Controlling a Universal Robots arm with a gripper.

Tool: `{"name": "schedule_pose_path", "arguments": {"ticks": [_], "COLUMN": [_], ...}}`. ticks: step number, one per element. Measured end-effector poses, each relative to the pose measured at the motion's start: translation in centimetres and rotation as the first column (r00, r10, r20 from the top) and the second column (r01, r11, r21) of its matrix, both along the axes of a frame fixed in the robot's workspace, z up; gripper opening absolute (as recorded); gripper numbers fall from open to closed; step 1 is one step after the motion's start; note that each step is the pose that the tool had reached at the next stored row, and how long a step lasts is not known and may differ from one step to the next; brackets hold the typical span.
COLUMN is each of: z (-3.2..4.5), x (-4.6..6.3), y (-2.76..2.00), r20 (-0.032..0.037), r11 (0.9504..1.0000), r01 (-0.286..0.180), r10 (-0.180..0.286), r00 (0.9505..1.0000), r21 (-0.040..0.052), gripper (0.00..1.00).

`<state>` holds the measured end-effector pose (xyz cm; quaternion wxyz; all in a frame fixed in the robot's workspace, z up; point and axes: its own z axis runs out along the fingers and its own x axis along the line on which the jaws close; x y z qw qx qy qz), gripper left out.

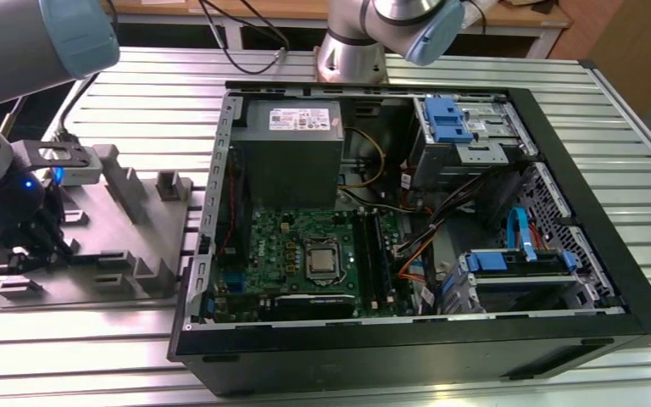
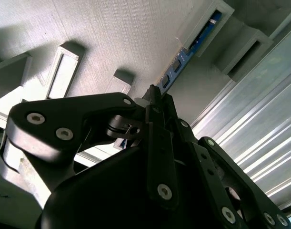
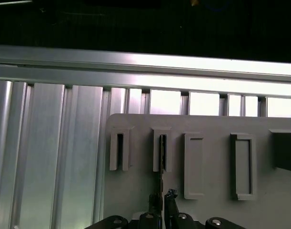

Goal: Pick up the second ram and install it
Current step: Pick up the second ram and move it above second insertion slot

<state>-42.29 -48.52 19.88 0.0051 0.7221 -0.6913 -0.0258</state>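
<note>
I see black gripper narrow, clamped on near end of slim blue-green ram stick, edgewise in matte grey slotted fixture plate, 9 o'clock from open black computer case.

The ram, a slim blue-green board, stands on edge in a narrow slot of the grey holder, at the exterior view's left.

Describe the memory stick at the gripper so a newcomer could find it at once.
Beside the open computer case, on the exterior view's left, lies a gray fixture plate with raised pockets. In both wrist views the second ram stands on edge in one narrow pocket, right at the gripper. It is the thin blue-green board; neighbouring pockets look empty.
</note>
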Motion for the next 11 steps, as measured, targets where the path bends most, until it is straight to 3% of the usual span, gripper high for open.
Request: {"name": "schedule_pose_path", "arguments": {"ticks": [11], "z": [0.16], "x": [0.08], "y": [0.00], "r20": [-0.0001], "r11": [1.0000], "r01": [0.000], "r10": [0.000], "r00": [1.0000], "r21": [0.0000], "gripper": [0.19]}}
